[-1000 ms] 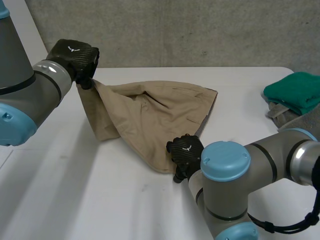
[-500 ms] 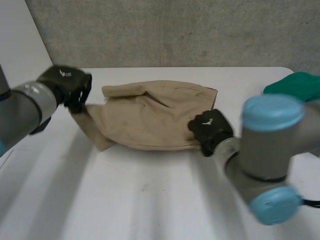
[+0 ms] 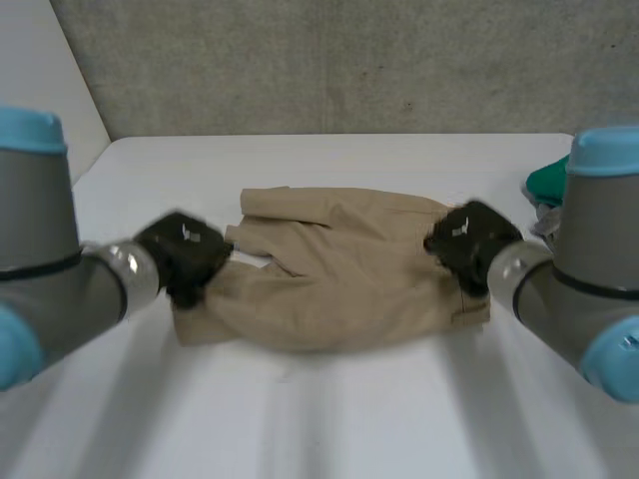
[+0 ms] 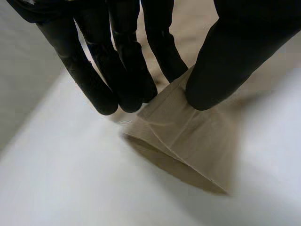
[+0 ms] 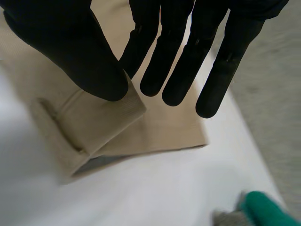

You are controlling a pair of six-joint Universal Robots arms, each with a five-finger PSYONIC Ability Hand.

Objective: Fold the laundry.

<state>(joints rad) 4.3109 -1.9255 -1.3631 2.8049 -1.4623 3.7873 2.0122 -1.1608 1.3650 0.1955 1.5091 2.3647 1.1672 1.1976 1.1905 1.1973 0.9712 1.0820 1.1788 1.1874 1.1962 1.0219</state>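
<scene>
My left hand [image 3: 185, 257] pinches a hem [image 4: 188, 136] corner of the trousers [image 3: 349, 279], my right hand [image 3: 467, 242] the waistband [image 5: 89, 120] (belt loop [image 5: 59, 127] just beside) — soft, light, floppy, so I judge thick seams grip best.

Probably a robotics lab or test cell: a bare white table [image 3: 329, 419] against a rough grey concrete wall [image 3: 329, 60], the robot's left arm [image 3: 40, 289] and right arm [image 3: 589, 289] over it, a green cloth [image 5: 263, 209] at its edge.

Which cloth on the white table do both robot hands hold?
The beige fabric garment, pinched at opposite ends by the left robot hand and right robot hand; the green cloth lies untouched aside.
</scene>
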